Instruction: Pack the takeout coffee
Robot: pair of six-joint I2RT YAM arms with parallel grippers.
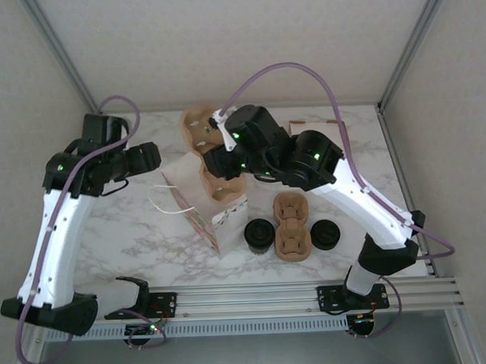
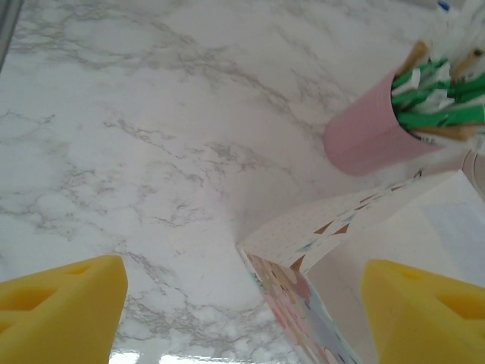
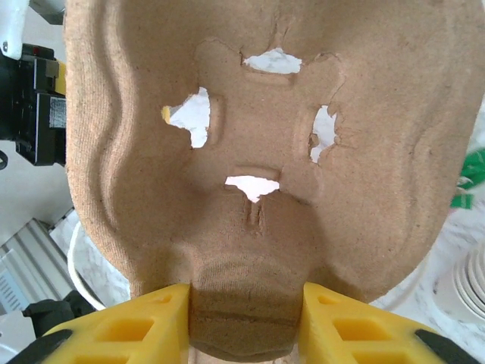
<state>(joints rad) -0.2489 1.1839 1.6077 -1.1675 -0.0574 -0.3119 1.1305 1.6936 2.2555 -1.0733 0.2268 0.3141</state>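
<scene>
Pulp carrier (image 3: 258, 152) tight in right gripper (image 3: 246, 303) above paper bag (image 1: 198, 209); left gripper (image 2: 241, 297) spread wide.

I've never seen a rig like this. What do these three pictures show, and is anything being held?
Two robot arms stand at a marble table's near edge. One picture looks down from above; the other two come from a camera on each wrist. The right gripper clamps a brown moulded-pulp cup carrier at the mouth of a patterned paper bag. The left gripper is open, holding nothing. On the table stand a dark black-lidded cup, a second such cup and a second pulp carrier.
</scene>
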